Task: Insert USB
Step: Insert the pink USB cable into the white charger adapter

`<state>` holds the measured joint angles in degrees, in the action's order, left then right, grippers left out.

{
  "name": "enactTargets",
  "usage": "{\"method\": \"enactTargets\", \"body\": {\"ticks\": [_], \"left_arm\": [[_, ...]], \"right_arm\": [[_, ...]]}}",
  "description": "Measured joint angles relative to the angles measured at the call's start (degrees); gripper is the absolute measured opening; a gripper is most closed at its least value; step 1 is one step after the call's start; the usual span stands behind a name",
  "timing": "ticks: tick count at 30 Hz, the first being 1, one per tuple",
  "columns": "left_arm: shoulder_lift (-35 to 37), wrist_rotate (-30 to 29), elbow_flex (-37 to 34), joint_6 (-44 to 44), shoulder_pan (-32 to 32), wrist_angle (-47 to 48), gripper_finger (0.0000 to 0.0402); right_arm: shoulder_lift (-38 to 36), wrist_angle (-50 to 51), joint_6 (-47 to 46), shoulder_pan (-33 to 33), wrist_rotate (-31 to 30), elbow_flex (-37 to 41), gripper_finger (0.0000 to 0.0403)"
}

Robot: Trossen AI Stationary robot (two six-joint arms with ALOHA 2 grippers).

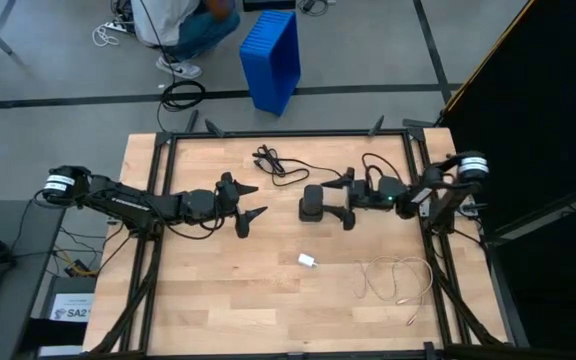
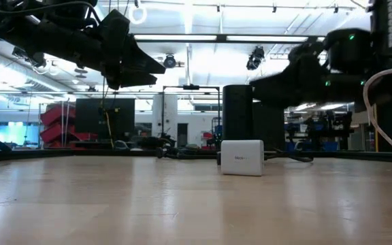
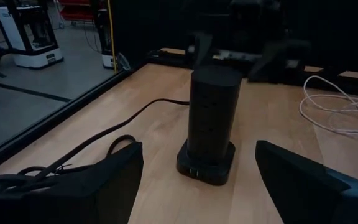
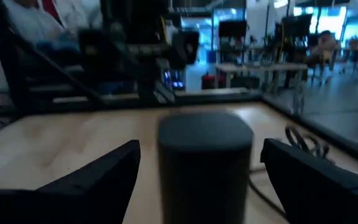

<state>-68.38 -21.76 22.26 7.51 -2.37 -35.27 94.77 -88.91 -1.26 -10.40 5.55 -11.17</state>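
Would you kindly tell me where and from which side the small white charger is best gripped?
Probably from straight above, closing on its two flat side faces: the white charger lies alone on bare wood between the black power tower and the white cable, touching neither.

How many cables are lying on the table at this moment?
2. The black cable lies at the table's far edge and runs toward the black power tower. The white cable is coiled near the table's front right corner. Others may be hidden.

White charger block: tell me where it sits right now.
In the high view the white charger block lies on the table near its middle, below the black power tower and left of the coiled white cable.
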Motion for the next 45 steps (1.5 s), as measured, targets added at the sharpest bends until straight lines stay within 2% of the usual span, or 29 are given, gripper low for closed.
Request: {"method": "enactTargets", "body": {"ticks": [5, 8, 12, 15, 17, 20, 29, 39, 45], "left_arm": [[0.0, 0.0, 0.0, 0.0, 0.0, -0.2, 0.0294], [0.0, 0.0, 0.0, 0.0, 0.0, -1.0, 0.0294], [0.0, 0.0, 0.0, -0.9, 0.0, -1.1, 0.0294], [0.0, 0.0, 0.0, -0.9, 0.0, -0.8, 0.0294], [0.0, 0.0, 0.0, -0.9, 0.0, -0.5, 0.0294], [0.0, 0.0, 0.0, -0.9, 0.0, 0.0, 0.0294], [0.0, 0.0, 0.0, 0.5, 0.0, 0.3, 0.0293], [0.0, 3.0, 0.0, 1.9, 0.0, 1.0, 0.0293], [0.0, 3.5, 0.0, 2.1, 0.0, 1.2, 0.0293]], "right_arm": [[-2.4, 0.6, 1.4, 6.7, -0.5, -3.1, 0.0316], [-2.5, 5.3, 5.7, 12.7, -4.1, -7.7, 0.0317], [-2.5, 21.0, 11.2, 18.7, -13.2, -15.2, 0.0311], [-2.5, 36.0, 8.9, 21.2, -18.9, -20.2, 0.0309], [-2.5, 43.8, 5.0, 22.3, -19.7, -22.8, 0.0309], [-2.5, 50.1, 0.0, 24.3, -19.5, -25.2, 0.0308], [-2.1, 54.9, -7.1, 29.2, -19.5, -26.3, 0.0308], [7.8, 55.5, -15.2, 30.7, -23.6, -26.3, 0.0307], [9.2, 55.7, -18.8, 30.7, -23.6, -26.3, 0.0307]]}}
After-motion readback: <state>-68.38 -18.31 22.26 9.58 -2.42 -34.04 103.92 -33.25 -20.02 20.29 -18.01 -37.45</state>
